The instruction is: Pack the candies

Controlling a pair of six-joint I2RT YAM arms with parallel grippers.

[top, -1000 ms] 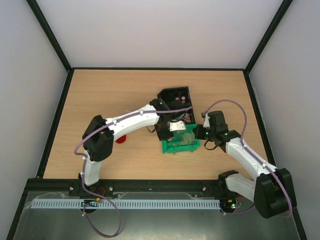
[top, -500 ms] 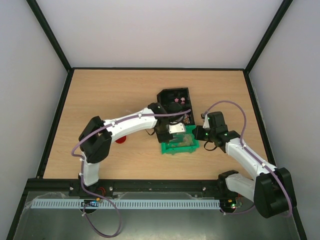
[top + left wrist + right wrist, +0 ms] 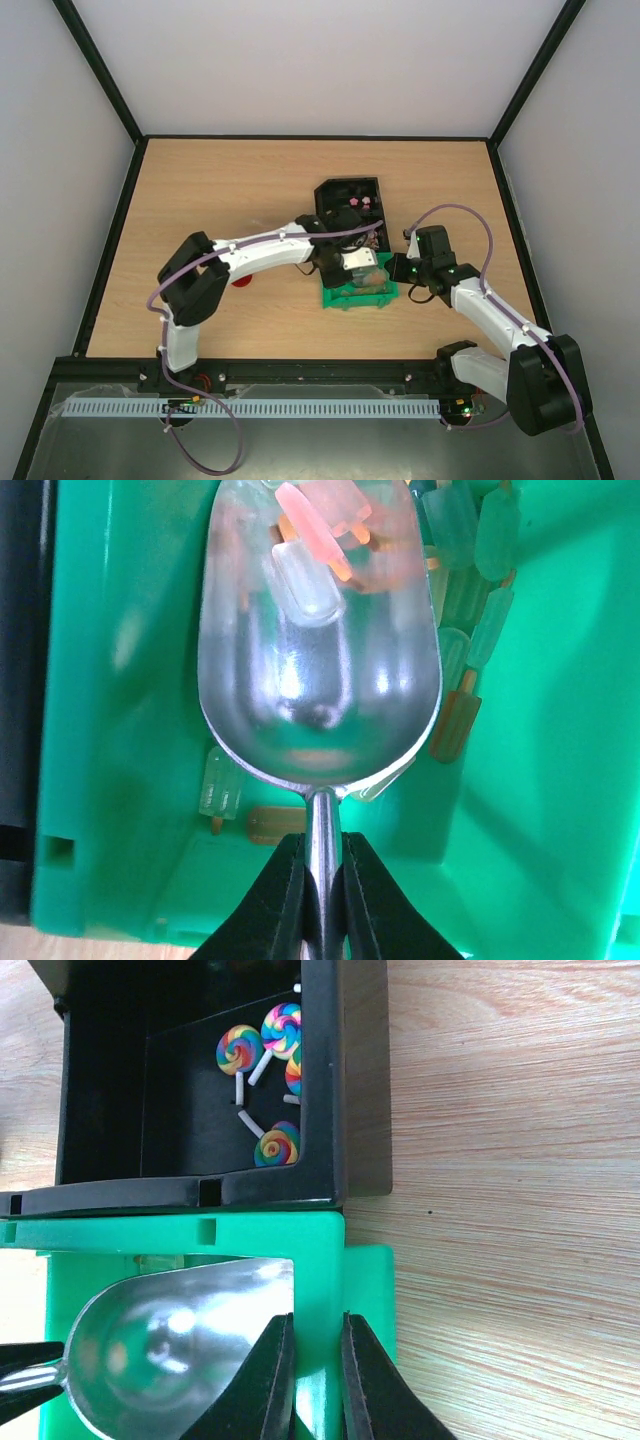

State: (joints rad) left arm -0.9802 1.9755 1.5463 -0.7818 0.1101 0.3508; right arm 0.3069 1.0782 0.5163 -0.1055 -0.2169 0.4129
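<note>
Your left claw [image 3: 322,880] is clamped on the silver scoop [image 3: 320,680] by its thin handle. The bowl sits inside the green bin [image 3: 530,730], close to its walls, and carries candies [image 3: 320,525]. More candies lie beneath it. Your right claw [image 3: 318,1370] pinches that bin's wall. The black bin [image 3: 320,1080] touches it, and open table [image 3: 500,1160] lies to the right.

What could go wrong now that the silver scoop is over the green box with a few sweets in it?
1. The candies lie near the front lip of the scoop; a small forward tilt would likely spill them into the green bin.
2. The left gripper pinches only the thin handle, so the scoop may twist.
3. The right gripper clamps the bin's wall right beside the scoop; they could bump.
</note>
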